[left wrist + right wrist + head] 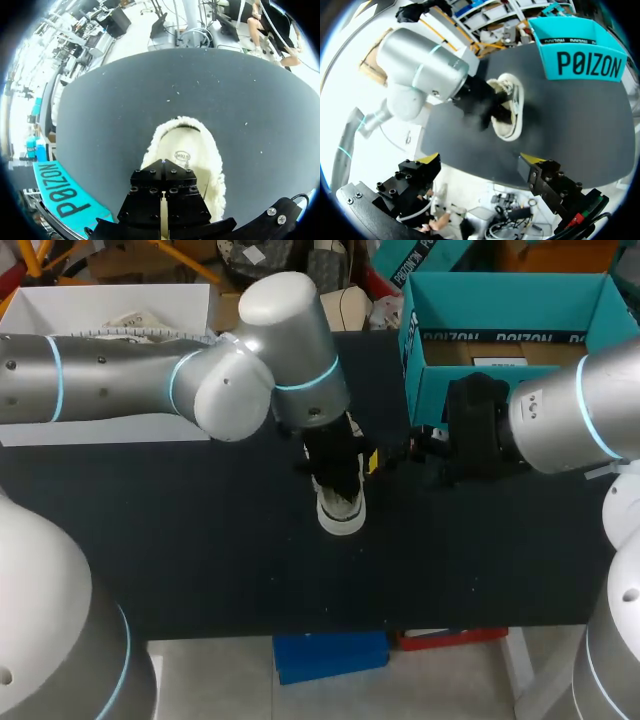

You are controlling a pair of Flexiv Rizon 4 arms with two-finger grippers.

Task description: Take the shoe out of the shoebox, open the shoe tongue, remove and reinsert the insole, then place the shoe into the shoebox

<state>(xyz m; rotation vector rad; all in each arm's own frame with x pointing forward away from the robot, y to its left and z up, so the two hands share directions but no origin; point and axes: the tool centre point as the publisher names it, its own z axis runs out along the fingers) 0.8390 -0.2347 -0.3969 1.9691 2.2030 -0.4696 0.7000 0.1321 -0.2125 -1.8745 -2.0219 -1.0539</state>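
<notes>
Shoe (341,508) is sitting upright on the dark worktop (180,530), outside the box, near the middle, with its heel pointing toward the near edge. It is showing a white outer and sole rim. A thick cream fleece lining is curling around the whole opening. In the left wrist view the insole is lying in place inside, with a small round printed mark on it.

Teal shoebox (500,390) is standing open at the far right of the worktop, apart from the shoe.

Left hand (335,475) is hanging directly over the shoe opening. Its fingers are pressing together, with only a thin pale slit showing between them. Cannot tell whether they are pinching anything.

Right hand (480,159) is hovering just beside the shoe on the box side. Its yellow tips are standing wide apart, gripping nothing.
</notes>
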